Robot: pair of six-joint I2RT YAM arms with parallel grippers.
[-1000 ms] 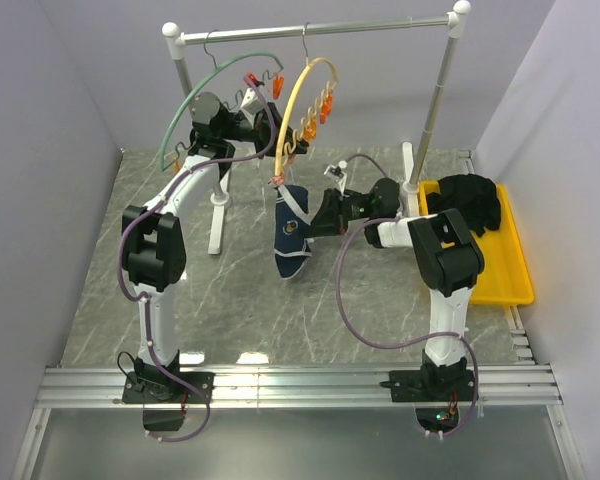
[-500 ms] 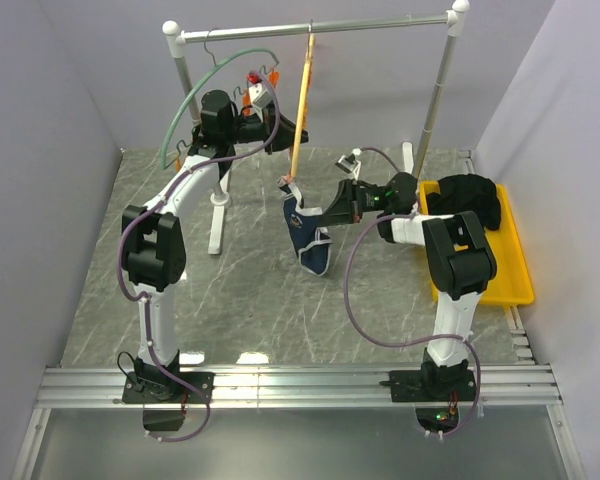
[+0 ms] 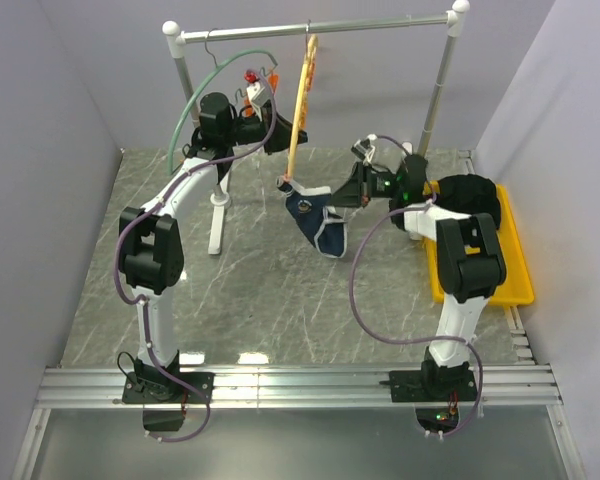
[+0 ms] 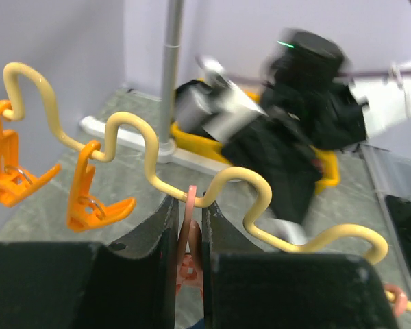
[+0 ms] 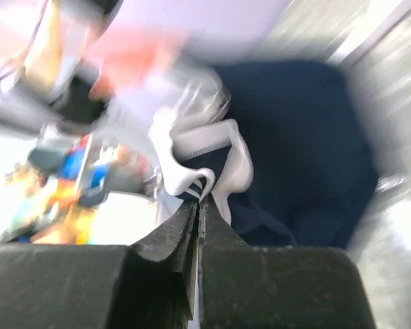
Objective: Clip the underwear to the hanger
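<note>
The yellow hanger hangs edge-on from the rail. Its wavy wire and orange clips show in the left wrist view. My left gripper is shut on a pinkish-orange clip hanging from the wire. The navy underwear with white trim hangs stretched between the hanger's lower end, where a clip holds one corner, and my right gripper. In the right wrist view my right gripper is shut on the underwear's white trim.
A green hanger hangs on the rail left of the yellow one. A yellow tray with a black clothing pile sits at the right. White rack posts stand at the back left and back right.
The yellow hanger has turned from face-on to edge-on. My right gripper has moved right and back, pulling the underwear out sideways. My left gripper has shifted a little by the hanger.
</note>
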